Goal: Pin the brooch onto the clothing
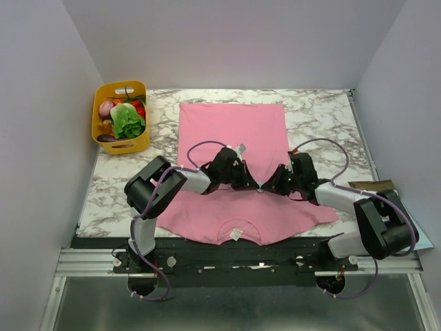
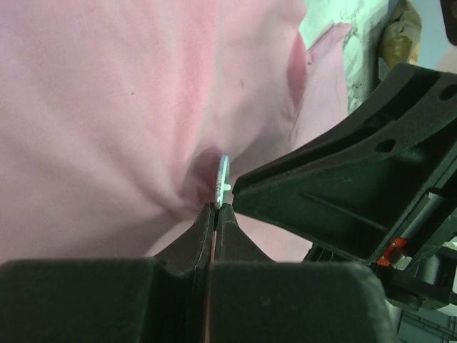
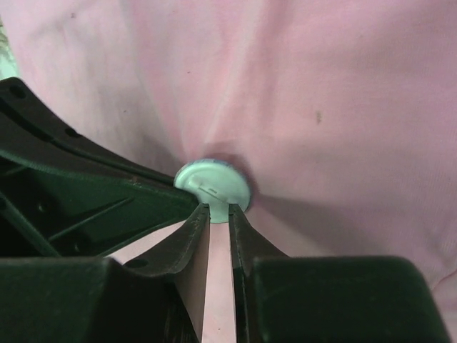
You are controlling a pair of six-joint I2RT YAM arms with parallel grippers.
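Foremost, brooch [image 3: 213, 184]: small round pale disc, set against a puckered spot near the shirt's middle; seen edge-on in the left wrist view.
T-shirt [image 1: 234, 131]: pink, short-sleeved, laid flat on the surface with the neckline towards the arm bases; the fabric is drawn into folds around the disc.
Label [image 1: 236, 234]: small, white, at the neckline.
Left end effector [image 2: 216, 212]: closed, fingertips pressed together at the disc's lower edge; whether disc or cloth is pinched cannot be told.
Right end effector [image 3: 219, 213]: fingers held narrowly apart, tips at the disc's lower rim; a grip cannot be confirmed.
Arms: both are angled inward over the shirt's middle, with the end effectors just beside each other.
Surface [image 1: 324, 117]: white-and-grey marbled.
Basket [image 1: 131, 147]: yellow, at the far left corner beside the shirt, filled with green and red produce.
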